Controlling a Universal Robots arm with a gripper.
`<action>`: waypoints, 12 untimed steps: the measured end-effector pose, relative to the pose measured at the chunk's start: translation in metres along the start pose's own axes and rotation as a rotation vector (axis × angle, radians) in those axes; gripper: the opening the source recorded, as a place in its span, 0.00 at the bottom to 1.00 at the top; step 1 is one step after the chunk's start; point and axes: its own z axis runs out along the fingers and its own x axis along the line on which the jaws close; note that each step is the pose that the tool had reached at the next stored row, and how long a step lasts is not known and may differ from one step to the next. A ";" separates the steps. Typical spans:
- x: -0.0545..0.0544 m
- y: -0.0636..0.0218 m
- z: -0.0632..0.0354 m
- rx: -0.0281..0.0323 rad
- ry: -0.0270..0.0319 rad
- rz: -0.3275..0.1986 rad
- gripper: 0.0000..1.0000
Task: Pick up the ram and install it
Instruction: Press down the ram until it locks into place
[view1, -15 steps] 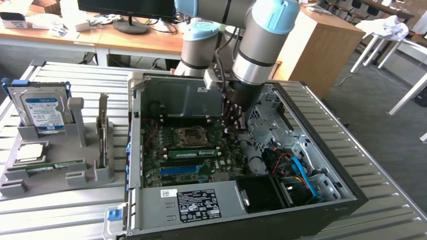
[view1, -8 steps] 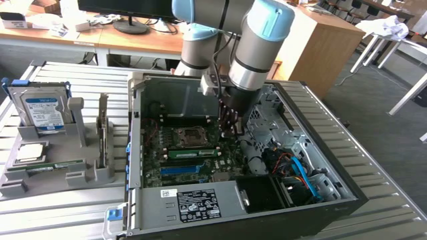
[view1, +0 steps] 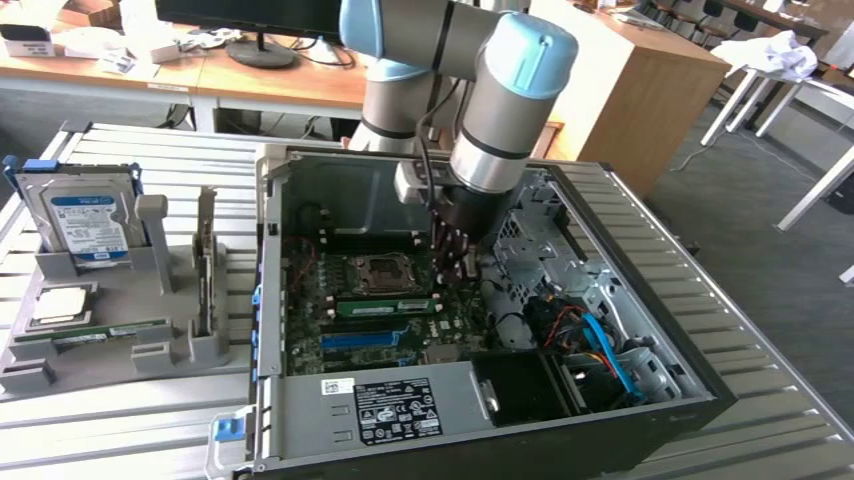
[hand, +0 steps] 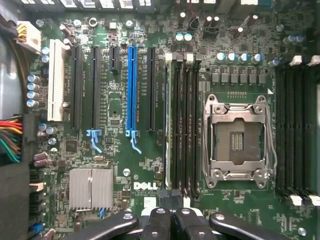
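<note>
Below, the black end effector (hand: 171, 220) hangs clenched inside the open black computer case (view1: 667, 400), directly over the green motherboard (hand: 120, 107), grasping nothing visible. Just beneath it, a long green RAM stick (view1: 383, 306) sits in a memory slot beside the square silver processor socket (hand: 238, 141). Well apart from it, a silver hard drive (view1: 91, 222) stands on the counter (view1: 134, 420).

Open computer case (view1: 694, 390), hard drive (view1: 91, 222); processor chip (view1: 62, 305)
</note>
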 end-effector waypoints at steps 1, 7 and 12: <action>0.000 0.0000 0.0018 0.0000 0.0003 0.000 0.10; 0.000 -0.0004 0.0127 0.0000 0.0029 -0.001 0.10; 0.000 -0.0007 0.0218 0.0000 0.0046 -0.001 0.10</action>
